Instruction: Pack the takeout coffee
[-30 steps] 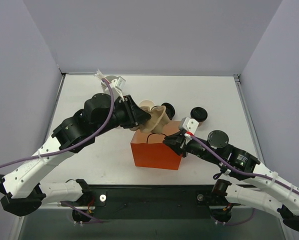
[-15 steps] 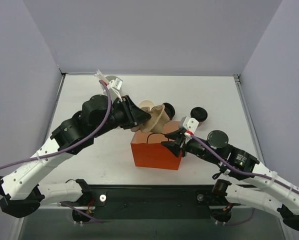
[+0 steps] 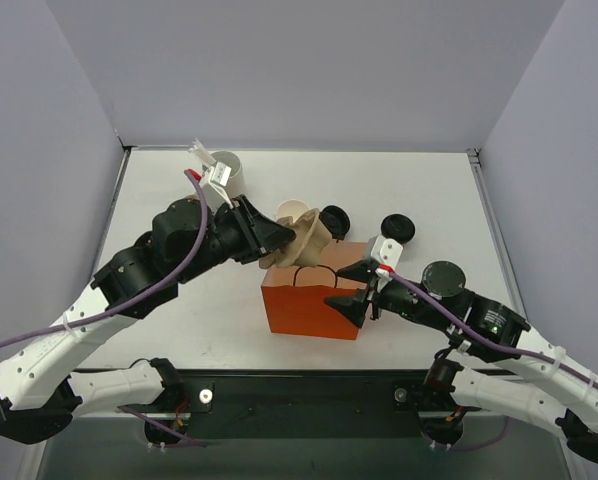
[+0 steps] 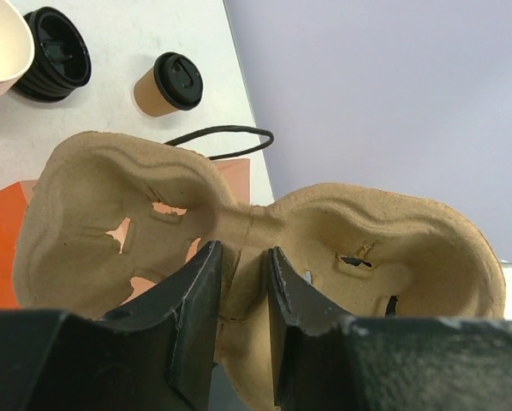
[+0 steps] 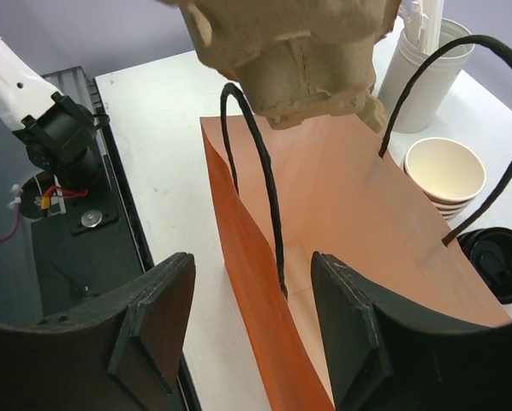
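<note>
The takeout coffee [image 3: 397,229], a tan cup with a black lid [image 4: 166,83], stands on the table right of the bag. My left gripper [image 3: 276,236] is shut on the middle ridge of a tan pulp cup carrier [image 4: 247,214], which hangs tilted over the open orange paper bag [image 3: 304,308]. The carrier's underside [image 5: 290,51] shows above the bag's mouth [image 5: 342,214] in the right wrist view. My right gripper [image 5: 252,274] is open at the bag's right end [image 3: 351,300], its jaws astride the near wall and one black handle [image 5: 269,205], touching neither.
A stack of lidless tan cups [image 3: 293,214] and a pile of black lids [image 3: 336,218] sit behind the bag. A white cup [image 3: 225,168] holding sticks stands at the back left. The arm bases and black mounting rail [image 3: 309,390] line the near edge.
My right gripper has let go of the bag's edge and opened wide, drawing back a little. The left arm has shifted slightly, still holding the carrier over the bag.
</note>
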Action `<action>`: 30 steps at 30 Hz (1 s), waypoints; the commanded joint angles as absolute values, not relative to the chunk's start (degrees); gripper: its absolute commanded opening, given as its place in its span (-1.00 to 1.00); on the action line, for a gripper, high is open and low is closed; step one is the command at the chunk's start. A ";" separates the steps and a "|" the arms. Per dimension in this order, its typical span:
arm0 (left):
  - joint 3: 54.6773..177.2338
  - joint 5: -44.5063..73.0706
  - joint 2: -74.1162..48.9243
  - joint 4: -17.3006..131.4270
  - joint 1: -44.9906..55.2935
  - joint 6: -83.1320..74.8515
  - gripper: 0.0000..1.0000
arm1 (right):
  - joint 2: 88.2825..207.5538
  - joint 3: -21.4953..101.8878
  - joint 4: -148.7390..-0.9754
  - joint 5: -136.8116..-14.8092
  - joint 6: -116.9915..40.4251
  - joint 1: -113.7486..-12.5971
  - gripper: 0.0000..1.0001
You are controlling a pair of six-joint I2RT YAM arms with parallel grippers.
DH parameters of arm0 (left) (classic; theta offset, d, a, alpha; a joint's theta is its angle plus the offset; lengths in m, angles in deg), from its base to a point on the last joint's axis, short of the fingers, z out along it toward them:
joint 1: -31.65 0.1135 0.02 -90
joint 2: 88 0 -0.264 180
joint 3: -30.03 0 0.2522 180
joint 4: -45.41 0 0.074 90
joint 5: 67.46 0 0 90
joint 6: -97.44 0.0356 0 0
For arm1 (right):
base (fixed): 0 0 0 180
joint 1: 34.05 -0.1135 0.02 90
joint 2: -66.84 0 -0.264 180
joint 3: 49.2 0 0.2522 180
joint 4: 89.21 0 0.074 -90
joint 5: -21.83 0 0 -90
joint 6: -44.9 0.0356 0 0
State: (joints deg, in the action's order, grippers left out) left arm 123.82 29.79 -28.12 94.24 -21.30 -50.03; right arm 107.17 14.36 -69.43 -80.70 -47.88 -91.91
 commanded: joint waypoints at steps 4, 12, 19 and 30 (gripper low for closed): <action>123.33 29.66 -28.32 89.66 -22.40 -56.72 -0.36 | 102.70 21.16 -63.24 -76.28 -45.28 -92.49 0.17; 121.66 31.16 -29.12 88.09 -23.10 -59.00 -0.37 | 100.33 22.22 -61.13 -66.78 -39.74 -92.49 0.17; 118.85 31.86 -29.64 85.01 -23.90 -61.64 -0.37 | 98.39 21.52 -60.95 -61.49 -39.30 -92.41 0.18; 117.97 35.37 -29.03 87.03 -24.16 -59.62 -0.37 | 96.37 21.16 -59.81 -54.12 -36.67 -92.49 0.18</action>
